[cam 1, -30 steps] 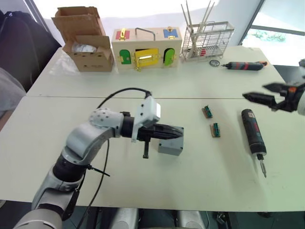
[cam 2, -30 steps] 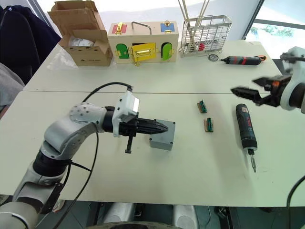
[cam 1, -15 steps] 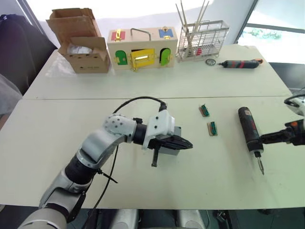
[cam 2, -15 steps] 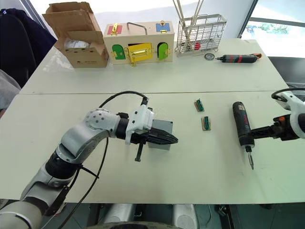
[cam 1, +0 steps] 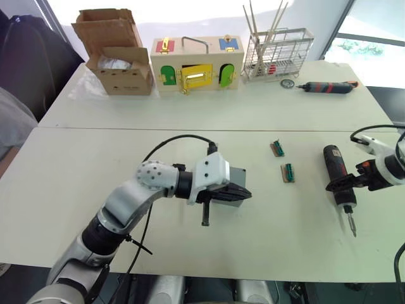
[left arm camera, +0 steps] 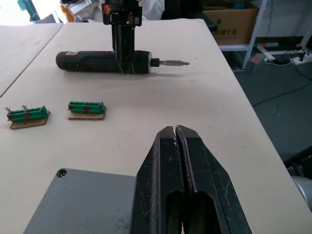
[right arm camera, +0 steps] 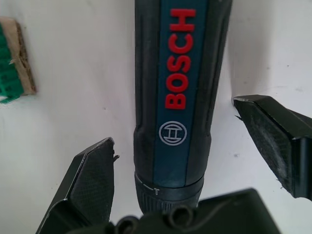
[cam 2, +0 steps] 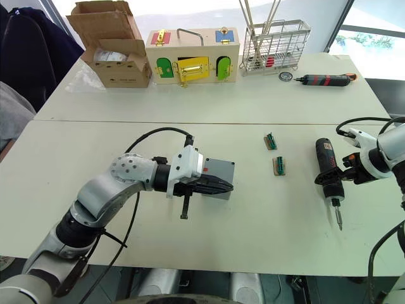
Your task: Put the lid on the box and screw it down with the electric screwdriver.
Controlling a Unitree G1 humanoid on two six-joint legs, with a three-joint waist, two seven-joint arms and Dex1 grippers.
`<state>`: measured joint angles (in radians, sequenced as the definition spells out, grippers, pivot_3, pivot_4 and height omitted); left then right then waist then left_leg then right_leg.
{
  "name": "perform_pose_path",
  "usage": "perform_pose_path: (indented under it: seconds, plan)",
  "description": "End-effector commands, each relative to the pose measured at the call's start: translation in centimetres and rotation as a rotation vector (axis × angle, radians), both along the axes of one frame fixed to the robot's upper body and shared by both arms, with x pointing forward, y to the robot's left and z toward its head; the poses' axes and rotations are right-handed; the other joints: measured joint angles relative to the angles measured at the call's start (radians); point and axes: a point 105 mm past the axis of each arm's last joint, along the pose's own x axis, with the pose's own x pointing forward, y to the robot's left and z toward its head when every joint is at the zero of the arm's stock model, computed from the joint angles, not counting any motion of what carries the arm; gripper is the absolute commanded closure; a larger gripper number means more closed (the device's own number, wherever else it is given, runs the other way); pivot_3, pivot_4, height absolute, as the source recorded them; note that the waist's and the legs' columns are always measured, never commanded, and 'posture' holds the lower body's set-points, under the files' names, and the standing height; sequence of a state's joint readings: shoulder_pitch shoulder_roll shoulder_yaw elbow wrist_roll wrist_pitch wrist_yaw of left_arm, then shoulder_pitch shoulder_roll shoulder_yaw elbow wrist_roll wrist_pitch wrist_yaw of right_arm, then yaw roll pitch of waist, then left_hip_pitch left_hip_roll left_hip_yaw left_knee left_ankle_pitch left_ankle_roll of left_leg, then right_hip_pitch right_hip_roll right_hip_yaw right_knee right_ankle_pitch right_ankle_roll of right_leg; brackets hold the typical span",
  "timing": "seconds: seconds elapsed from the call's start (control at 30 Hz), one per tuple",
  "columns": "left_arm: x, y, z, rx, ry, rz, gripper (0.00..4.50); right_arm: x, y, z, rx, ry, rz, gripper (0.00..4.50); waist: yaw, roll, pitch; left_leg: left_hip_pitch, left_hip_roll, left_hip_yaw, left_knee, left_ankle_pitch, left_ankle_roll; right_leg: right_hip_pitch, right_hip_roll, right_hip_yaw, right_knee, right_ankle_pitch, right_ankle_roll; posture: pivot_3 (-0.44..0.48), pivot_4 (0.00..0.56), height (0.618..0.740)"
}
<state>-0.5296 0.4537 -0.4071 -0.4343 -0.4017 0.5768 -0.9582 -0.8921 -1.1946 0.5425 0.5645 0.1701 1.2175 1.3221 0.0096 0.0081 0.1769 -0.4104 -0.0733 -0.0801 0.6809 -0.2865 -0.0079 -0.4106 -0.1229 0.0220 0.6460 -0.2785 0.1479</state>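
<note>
The electric screwdriver [right arm camera: 183, 92], rigid, probably heavy and smooth-bodied, lies between the right gripper's [right arm camera: 195, 151] open fingers; grasp mid-barrel.

Both eye views look forward and down from above the desk's [cam 1: 76, 171] near edge, sharing its whole top to the far edge. The left wrist view looks low along the desk toward its right edge, close behind its end effector [left arm camera: 175, 141]. The right wrist view looks straight down, very near the electric screwdriver [right arm camera: 183, 92].
</note>
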Motion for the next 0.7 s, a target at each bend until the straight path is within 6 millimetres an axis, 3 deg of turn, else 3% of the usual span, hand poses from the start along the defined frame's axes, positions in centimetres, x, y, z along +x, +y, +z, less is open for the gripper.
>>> perform_pose_path:
  seconds: [0.03,0.13,0.17,0.4,0.7]
  plan:
    - [-0.3,-0.1,0.6,-0.018,-0.03,0.004,4.5,-0.2,0.3,-0.5,-0.01,0.04,0.026,0.02,0.002,0.0,0.0,0.0,0.0,0.0,0.0,0.0,0.0,0.0,0.0,0.0,0.0,0.0,0.0,0.0,0.15,0.731]
    - [-0.2,-0.2,0.6,-0.021,-0.031,0.01,4.5,-0.3,0.1,-1.0,-0.036,0.059,0.035,0.02,0.002,-0.001,0.0,0.0,0.0,-0.001,0.0,0.0,0.0,0.001,0.0,-0.001,0.0,0.0,0.0,0.0,0.15,0.731]
    - [-0.2,-0.3,0.6,-0.022,-0.031,0.013,4.5,-0.4,0.0,-1.1,-0.05,0.068,0.053,0.52,0.003,-0.001,0.0,0.0,0.0,-0.001,0.0,0.0,0.0,0.001,0.0,-0.001,0.0,0.0,0.0,0.0,0.15,0.731]
    - [0.2,-0.3,0.6,-0.028,-0.032,0.028,4.5,-2.1,-1.0,-2.5,-0.193,0.122,0.194,2.6,0.006,-0.003,-0.001,0.0,0.0,-0.004,0.0,0.0,0.0,0.002,0.0,-0.003,0.0,0.0,0.0,0.0,0.15,0.731]
    - [0.8,-0.4,0.7,-0.034,-0.036,0.031,4.5,-3.1,-0.9,-2.9,-0.206,0.125,0.238,2.61,0.034,-0.004,-0.001,0.0,-0.001,-0.005,0.001,0.001,-0.001,0.004,0.0,-0.004,-0.001,0.0,0.0,0.0,0.15,0.731]
